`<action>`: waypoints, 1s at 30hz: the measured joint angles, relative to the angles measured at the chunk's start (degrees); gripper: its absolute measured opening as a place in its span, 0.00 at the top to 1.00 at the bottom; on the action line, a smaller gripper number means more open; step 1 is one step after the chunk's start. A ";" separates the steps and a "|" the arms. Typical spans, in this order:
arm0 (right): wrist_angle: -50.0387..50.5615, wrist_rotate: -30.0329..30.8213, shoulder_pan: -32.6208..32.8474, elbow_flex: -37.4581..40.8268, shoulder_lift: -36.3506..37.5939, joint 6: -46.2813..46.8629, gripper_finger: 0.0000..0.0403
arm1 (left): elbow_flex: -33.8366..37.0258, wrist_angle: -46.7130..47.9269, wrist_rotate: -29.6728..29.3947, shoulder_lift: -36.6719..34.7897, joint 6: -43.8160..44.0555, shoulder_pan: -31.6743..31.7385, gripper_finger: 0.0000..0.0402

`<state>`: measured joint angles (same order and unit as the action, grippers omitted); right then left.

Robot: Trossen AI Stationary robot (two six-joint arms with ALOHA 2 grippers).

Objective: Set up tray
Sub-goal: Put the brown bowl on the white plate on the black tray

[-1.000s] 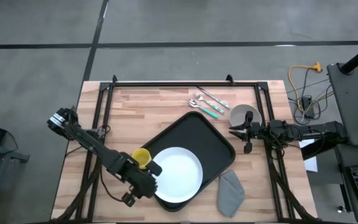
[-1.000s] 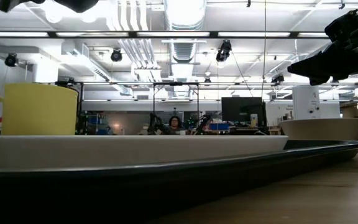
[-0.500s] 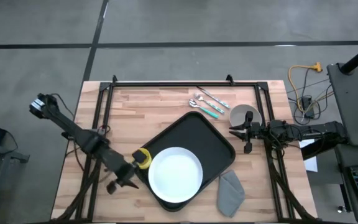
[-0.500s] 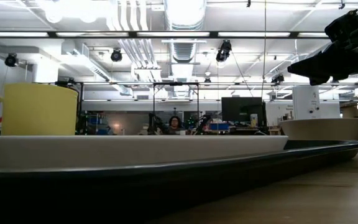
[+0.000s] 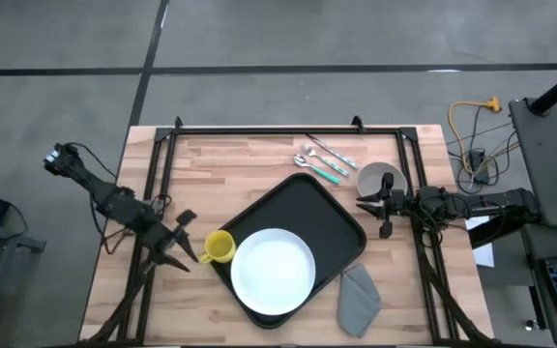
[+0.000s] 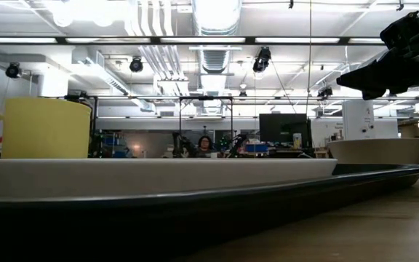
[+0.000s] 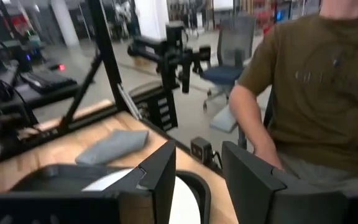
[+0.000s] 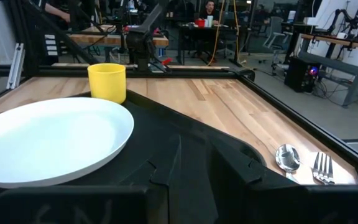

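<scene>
The black tray (image 5: 332, 217) lies at an angle in the middle of the wooden table, and the round white plate (image 5: 274, 271) sits in its near half. A yellow cup (image 5: 219, 247) stands upright at the tray's left corner. My left gripper (image 5: 190, 239) hovers open just left of the cup, touching nothing. Its wrist view looks between the fingers (image 7: 199, 168) over the plate (image 7: 184, 202). My right gripper (image 5: 364, 205) waits open at the tray's right rim, looking across the tray (image 8: 185, 134), the plate (image 8: 48, 140) and the cup (image 8: 107, 81).
A spoon and fork (image 5: 322, 159) with teal handles lie beyond the tray's far corner. A grey bowl (image 5: 380, 179) stands by the right arm. A folded grey cloth (image 5: 359, 295) lies near the tray's right near side. A person in an olive shirt (image 7: 316, 93) sits beyond the table.
My left arm has drawn back from over the plate's left side toward the table's left edge and swung a little toward the far side, ending beside the cup. The cup, plate and tray have stayed in place.
</scene>
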<state>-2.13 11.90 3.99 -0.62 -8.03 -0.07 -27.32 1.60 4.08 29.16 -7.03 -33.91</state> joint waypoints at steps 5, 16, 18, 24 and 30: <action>0.02 0.00 0.00 -0.02 0.00 0.00 0.83 | 2.91 -0.11 0.02 -6.88 0.00 0.00 0.71; 0.02 0.00 0.00 -0.01 0.00 -0.08 0.83 | 5.55 -0.04 0.02 -17.41 0.02 -0.02 0.71; 0.00 0.00 0.00 -0.02 0.00 0.00 0.83 | 6.39 -0.06 0.04 -19.14 0.02 -0.02 0.71; 0.01 0.00 0.00 0.00 0.01 -0.09 0.83 | 8.19 -0.15 0.04 -24.19 -1.51 -0.02 0.71; 0.00 0.00 0.00 -0.02 0.00 -0.03 0.83 | 9.96 -0.17 0.04 -28.58 -3.10 -0.02 0.71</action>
<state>-2.13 11.90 3.99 -0.64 -8.03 -0.10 -17.36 1.43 4.12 0.58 -10.13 -33.93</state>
